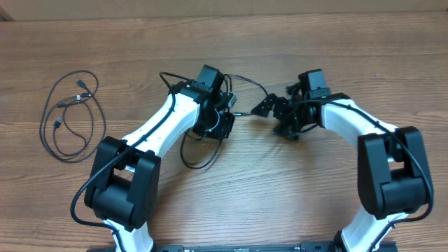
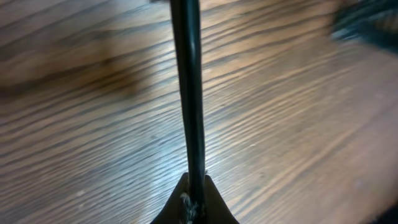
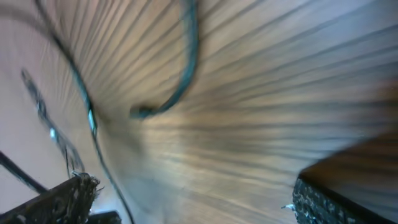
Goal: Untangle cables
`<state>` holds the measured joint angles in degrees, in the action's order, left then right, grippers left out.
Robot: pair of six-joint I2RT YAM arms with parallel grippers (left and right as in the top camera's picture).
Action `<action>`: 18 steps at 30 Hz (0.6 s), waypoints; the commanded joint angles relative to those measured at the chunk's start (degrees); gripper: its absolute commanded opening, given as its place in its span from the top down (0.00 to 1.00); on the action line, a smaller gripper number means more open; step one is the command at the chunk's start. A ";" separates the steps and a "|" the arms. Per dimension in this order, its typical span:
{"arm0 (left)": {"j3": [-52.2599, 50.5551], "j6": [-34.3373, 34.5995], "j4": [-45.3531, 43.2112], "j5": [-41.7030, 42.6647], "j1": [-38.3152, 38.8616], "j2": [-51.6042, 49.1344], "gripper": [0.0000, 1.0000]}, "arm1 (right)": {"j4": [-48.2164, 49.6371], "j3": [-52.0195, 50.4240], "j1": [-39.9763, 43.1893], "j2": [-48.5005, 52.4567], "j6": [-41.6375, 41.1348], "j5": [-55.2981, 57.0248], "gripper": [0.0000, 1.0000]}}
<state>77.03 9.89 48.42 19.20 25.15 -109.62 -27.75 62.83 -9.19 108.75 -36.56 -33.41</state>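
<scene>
One thin black cable [image 1: 70, 115] lies coiled at the far left of the table, apart from both arms. A second cable [image 1: 196, 157] loops under and around my left arm near the middle. My left gripper [image 1: 229, 112] is shut on this cable. In the left wrist view the cord [image 2: 189, 93] runs straight up from between the closed left gripper [image 2: 193, 190]. My right gripper [image 1: 275, 113] stands open just right of it, and a small silvery plug tip [image 1: 243, 112] shows between the two. In the right wrist view the open right gripper [image 3: 193, 202] holds nothing, and blurred cable strands [image 3: 186, 68] lie ahead.
The wooden table [image 1: 280, 189] spreads all round. Thicker black wires run along both white arms. The arm bases stand at the front edge [image 1: 231, 245].
</scene>
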 commanded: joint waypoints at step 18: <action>14.19 2.21 8.04 -4.48 0.48 -0.61 0.96 | -12.68 -4.70 15.47 -0.35 -2.47 18.27 0.00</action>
<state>84.36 11.27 55.31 15.31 25.15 -110.10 -38.85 62.26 6.42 105.43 -38.98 -20.51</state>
